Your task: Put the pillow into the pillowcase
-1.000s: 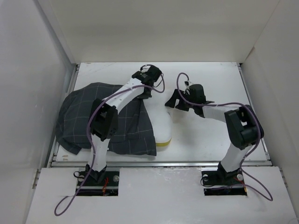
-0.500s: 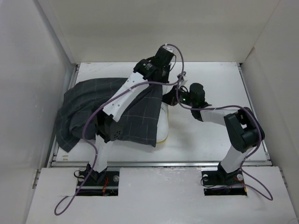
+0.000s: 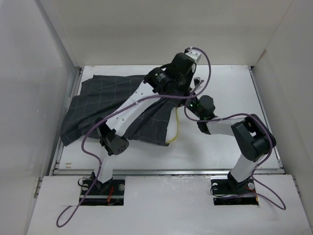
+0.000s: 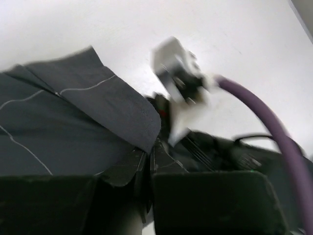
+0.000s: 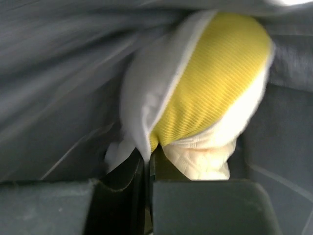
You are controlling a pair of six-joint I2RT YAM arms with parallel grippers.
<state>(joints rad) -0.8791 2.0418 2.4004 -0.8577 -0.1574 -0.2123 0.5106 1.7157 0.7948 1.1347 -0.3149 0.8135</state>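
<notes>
The dark grey checked pillowcase [image 3: 112, 100] lies spread over the left half of the table, its right edge lifted. My left gripper [image 3: 183, 91] is shut on that edge; in the left wrist view the grey cloth [image 4: 73, 127] runs into the closed left gripper [image 4: 149, 152]. The pillow is almost wholly covered from above, and only a thin yellow edge [image 3: 175, 128] shows. In the right wrist view the white and yellow pillow corner [image 5: 205, 93] sits inside grey cloth [image 5: 58, 73], pinched in my right gripper [image 5: 148, 155]. From above, the right gripper [image 3: 190, 105] is at the sack's mouth.
White walls enclose the table on three sides. A metal rail [image 3: 166, 171] runs along the near edge. Purple cables [image 3: 146, 98] loop over both arms. The right arm's wrist [image 4: 178, 73] shows blurred just beyond my left fingers.
The left arm has pulled the pillowcase edge right and toward the back, covering the pillow. The right gripper has moved in to the pillow's corner and shut on it.
</notes>
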